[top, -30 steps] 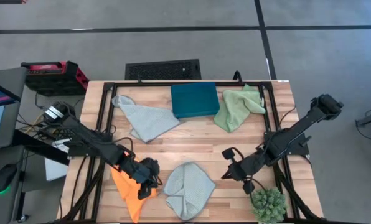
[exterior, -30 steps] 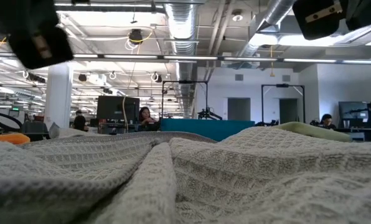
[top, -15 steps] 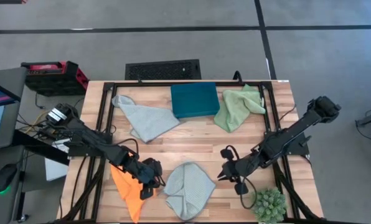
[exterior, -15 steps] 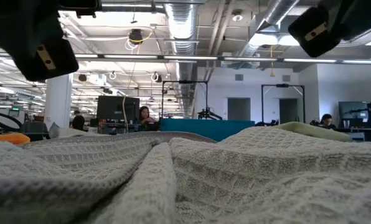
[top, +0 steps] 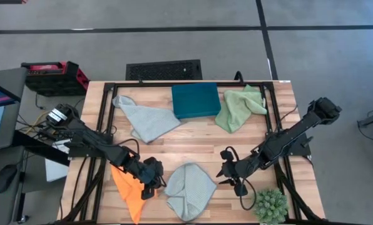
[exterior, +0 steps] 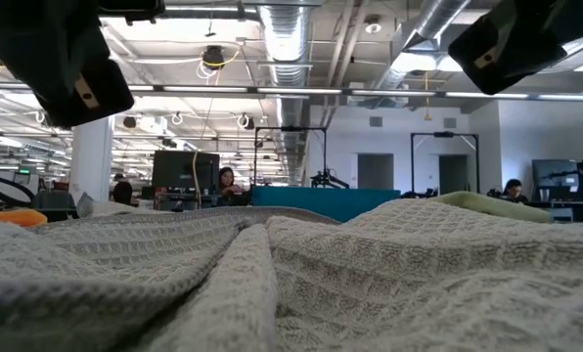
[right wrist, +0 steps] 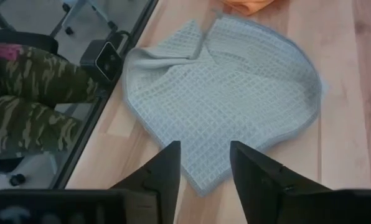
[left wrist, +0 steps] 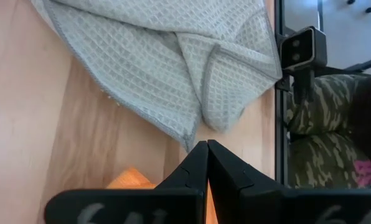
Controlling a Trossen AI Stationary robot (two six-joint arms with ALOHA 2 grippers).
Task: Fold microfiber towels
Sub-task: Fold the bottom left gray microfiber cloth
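Note:
A pale blue-grey microfiber towel [top: 189, 190] lies crumpled on the wood near the table's front edge, one corner folded over [left wrist: 226, 74]. My left gripper [top: 151, 182] hovers shut just left of it, its tips [left wrist: 206, 145] over bare wood between this towel and the orange towel [top: 129, 192]. My right gripper [top: 228, 173] stands open just right of the towel, its fingers above the towel's right edge [right wrist: 201, 177]. A second pale towel [top: 146, 120] and a light green towel [top: 240, 107] lie flat at the back.
A dark teal box [top: 196, 100] sits at the back centre between the two far towels. A spiky green plant ball [top: 271, 205] stands at the front right, nearer the front edge than my right gripper. A small camera [left wrist: 300, 50] stands at the front edge, and a person's camouflage-clad legs [right wrist: 30, 93] show beyond it.
My right gripper has opened and rolled about its own axis while hovering beside the pale towel. The towels lie as before.

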